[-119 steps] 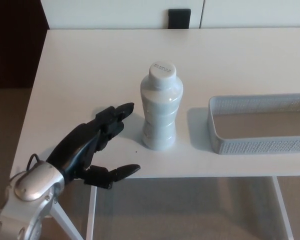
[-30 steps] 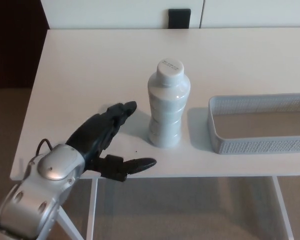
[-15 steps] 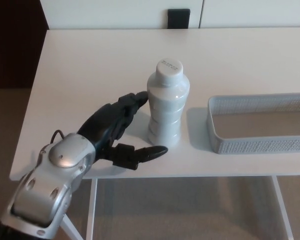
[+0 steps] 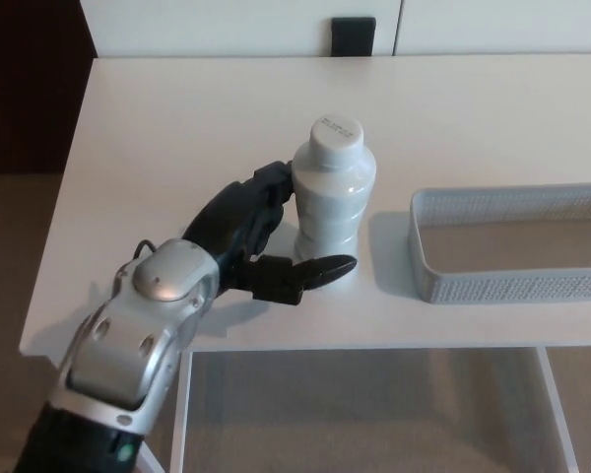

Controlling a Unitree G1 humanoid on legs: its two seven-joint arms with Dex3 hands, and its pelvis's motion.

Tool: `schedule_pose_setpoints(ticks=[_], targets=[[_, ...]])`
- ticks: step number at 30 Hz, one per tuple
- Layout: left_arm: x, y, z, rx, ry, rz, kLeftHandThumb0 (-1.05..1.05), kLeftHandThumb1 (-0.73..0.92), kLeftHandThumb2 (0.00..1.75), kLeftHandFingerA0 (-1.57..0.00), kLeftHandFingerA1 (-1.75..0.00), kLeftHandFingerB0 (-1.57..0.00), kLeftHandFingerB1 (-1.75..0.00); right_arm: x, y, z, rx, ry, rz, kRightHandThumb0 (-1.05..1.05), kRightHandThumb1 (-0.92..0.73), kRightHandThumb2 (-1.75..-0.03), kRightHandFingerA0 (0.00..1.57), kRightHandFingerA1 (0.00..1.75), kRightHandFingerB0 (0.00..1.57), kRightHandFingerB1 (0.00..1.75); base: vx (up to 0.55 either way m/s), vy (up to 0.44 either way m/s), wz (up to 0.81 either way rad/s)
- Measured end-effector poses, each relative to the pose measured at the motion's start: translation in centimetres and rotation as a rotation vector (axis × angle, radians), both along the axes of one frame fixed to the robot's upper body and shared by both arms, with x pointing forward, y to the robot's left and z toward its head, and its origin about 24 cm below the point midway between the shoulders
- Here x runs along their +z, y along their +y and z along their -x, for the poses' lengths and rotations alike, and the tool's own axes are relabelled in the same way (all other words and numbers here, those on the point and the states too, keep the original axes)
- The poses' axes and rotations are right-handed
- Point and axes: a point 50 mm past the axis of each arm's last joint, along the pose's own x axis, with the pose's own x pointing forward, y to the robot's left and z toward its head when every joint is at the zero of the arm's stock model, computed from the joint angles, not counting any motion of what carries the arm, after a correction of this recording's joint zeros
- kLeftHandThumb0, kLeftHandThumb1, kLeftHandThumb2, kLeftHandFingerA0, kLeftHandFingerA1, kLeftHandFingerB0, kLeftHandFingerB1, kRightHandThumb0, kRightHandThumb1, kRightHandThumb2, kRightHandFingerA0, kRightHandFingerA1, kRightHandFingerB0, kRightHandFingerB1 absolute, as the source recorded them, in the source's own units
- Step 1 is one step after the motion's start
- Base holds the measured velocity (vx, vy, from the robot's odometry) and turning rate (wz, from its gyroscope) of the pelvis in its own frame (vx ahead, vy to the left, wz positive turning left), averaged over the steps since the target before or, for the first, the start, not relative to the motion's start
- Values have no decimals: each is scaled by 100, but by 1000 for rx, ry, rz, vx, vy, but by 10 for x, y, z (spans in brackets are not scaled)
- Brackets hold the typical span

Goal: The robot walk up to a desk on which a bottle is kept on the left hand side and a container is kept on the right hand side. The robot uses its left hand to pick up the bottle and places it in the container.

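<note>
A pale grey-white bottle [image 4: 333, 197] with a white cap stands upright on the white desk [image 4: 177, 128], left of centre. My left hand [image 4: 251, 241] comes in from the lower left, open, its two fingers [image 4: 266, 189] against the bottle's left side and the thumb [image 4: 315, 270] stretched in front of the bottle's base. The fingers do not wrap the bottle. A grey mesh container [image 4: 512, 286] sits on the desk's right side, with nothing in it that I can see. Only the fingertips of my right hand show, at the bottom right corner.
The desk's front edge [image 4: 374, 338] runs just under my thumb, with floor below. A small black object [image 4: 353, 35] sits at the far edge by the white wall. Dark floor lies off the desk's left side.
My left hand has moved forward and right, from beside the desk edge to the bottle, the fingers now touching its side and the thumb reaching under its front. The bottle shifted slightly right.
</note>
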Motion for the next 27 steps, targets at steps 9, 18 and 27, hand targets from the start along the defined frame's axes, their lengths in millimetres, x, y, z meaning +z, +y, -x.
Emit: schedule_pose_setpoints(ticks=[9, 18, 27], targets=[[-2, -20, -20, 36, 9, -50, -62, 39, 73, -9, -33, 0, -4, 2, 2, -2, 4, -12, -5, -26, -70, -61, 43, 49, 45, 49, 0, 0, 0], [-12, -42, -34, 79, 21, -127, -24, 76, 62, -121, -83, -27, -34, 3, 4, -5, 6, -25, -12, -30, -69, -60, 48, 53, 46, 50, 0, 0, 0], [-15, -56, -44, 159, -35, -159, -18, 71, 86, -119, -127, -87, -106, 9, 8, -11, 24, -55, -15, -27, -70, -60, 51, 53, 48, 50, 0, 0, 0]])
